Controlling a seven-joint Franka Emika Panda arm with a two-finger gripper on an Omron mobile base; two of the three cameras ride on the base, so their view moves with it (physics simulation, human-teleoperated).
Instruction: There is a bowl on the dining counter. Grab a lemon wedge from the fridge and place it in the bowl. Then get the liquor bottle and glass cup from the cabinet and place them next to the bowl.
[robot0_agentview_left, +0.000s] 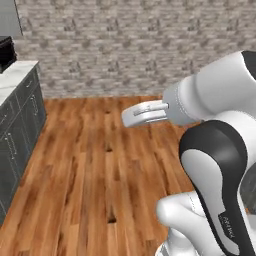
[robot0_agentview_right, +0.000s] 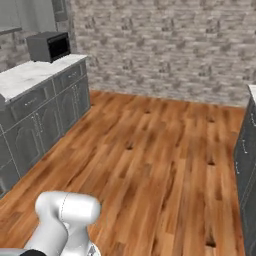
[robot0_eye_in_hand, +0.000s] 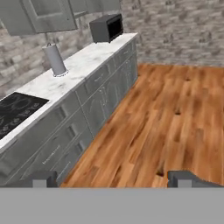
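Observation:
The bowl, lemon wedge, fridge, liquor bottle and glass cup are out of view. My gripper is open, its two dark fingertips wide apart with nothing between them, above bare wooden floor. It looks toward a grey kitchen counter with a marble top. In the left base view the white hand points left over the floor. Grey wall cabinet doors hang shut above the counter; I cannot tell whether this is the task's cabinet.
On the counter stand a dark microwave, a paper towel roll and a black cooktop. Another grey unit lines the right side. Wide wooden floor runs to a brick wall.

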